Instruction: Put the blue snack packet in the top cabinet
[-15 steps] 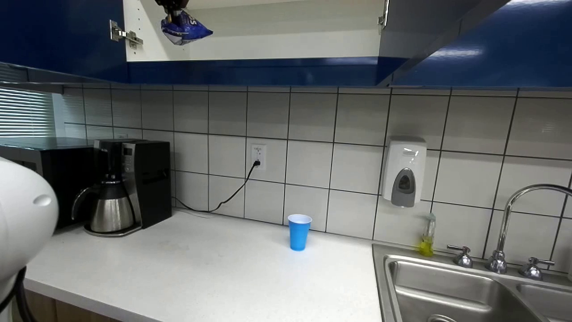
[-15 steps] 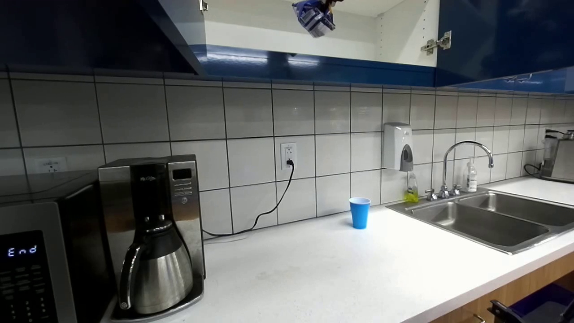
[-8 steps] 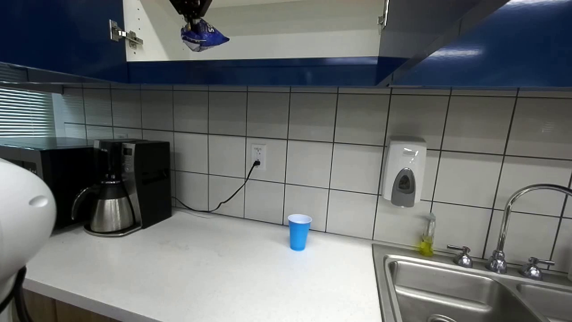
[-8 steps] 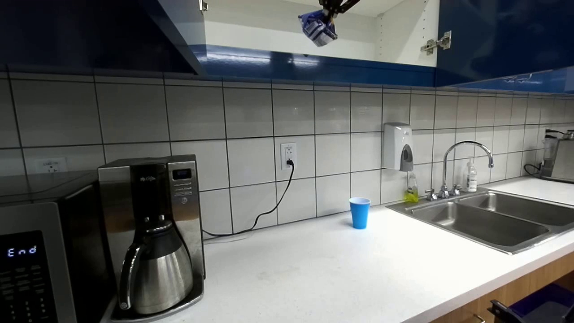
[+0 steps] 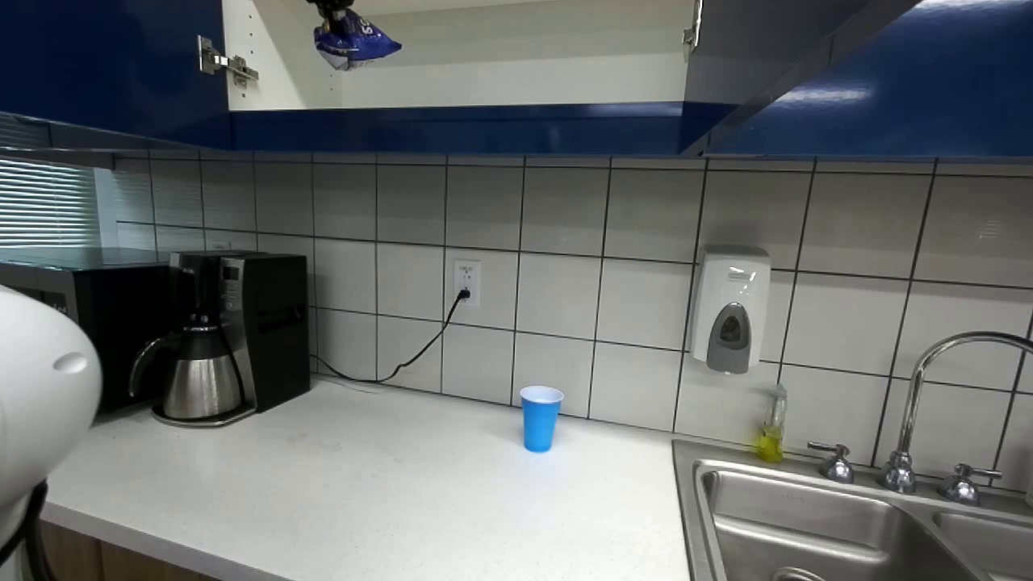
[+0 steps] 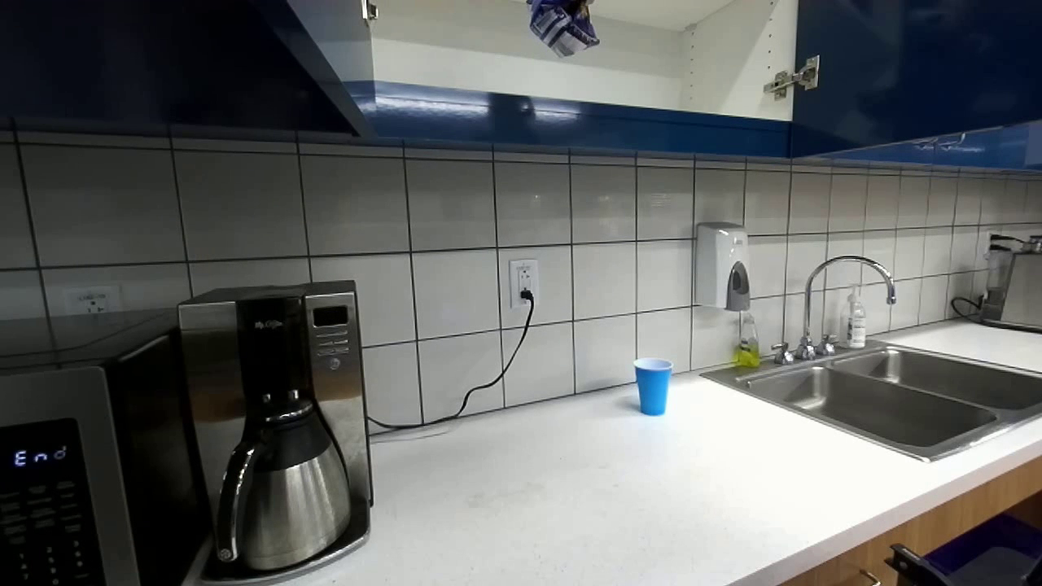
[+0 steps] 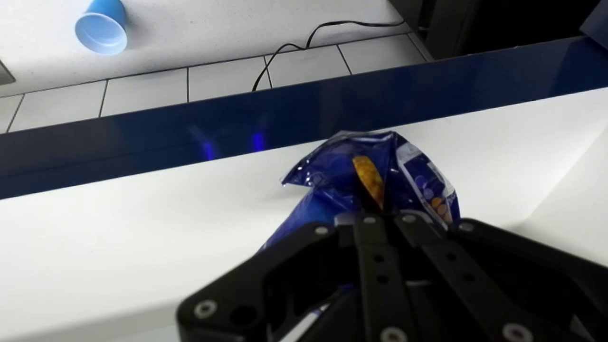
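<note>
The blue snack packet (image 5: 359, 42) hangs in my gripper (image 5: 332, 10) before the open top cabinet (image 5: 452, 129), above its bottom edge. The packet also shows at the top of an exterior view (image 6: 562, 31), where the gripper is nearly all cut off. In the wrist view my gripper (image 7: 387, 217) is closed on the packet (image 7: 332, 185), which bulges out past the fingertips with an orange-yellow patch showing. The cabinet's dark-blue front edge (image 7: 142, 135) and pale interior (image 7: 118, 228) lie behind the packet. I cannot tell how far inside the packet is.
Open dark-blue doors (image 5: 105, 73) (image 6: 912, 73) flank the opening, with metal hinges (image 5: 226, 63). Below, a light-blue cup (image 5: 540, 420) stands on the white counter (image 5: 387, 500). A coffee maker (image 6: 277, 439), a microwave (image 6: 81, 456), a soap dispenser (image 5: 732, 311) and a sink (image 5: 807, 516) are around it.
The gripper and packet first dipped and moved right in both exterior views, then rose and shifted slightly left. The packet stays in the grip. The cabinet doors have not moved.
</note>
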{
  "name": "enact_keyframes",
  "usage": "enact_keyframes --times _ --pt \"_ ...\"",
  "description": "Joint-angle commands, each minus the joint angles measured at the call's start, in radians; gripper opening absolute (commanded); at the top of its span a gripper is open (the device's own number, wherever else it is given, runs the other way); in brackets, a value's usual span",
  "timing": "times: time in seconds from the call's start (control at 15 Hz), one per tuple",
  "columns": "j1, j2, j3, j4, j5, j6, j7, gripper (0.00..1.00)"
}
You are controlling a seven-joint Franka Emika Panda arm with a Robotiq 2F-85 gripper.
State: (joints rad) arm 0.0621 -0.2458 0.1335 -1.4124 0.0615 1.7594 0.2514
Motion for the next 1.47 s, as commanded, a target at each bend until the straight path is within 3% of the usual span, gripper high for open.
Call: enact_keyframes --times 0.0,1.4 --pt "-0.003 0.057 0.017 0.078 -0.043 -0.022 0.051 0.00" --pt "-0.004 0.213 -0.003 0.175 -0.074 -0.006 0.086 0.00"
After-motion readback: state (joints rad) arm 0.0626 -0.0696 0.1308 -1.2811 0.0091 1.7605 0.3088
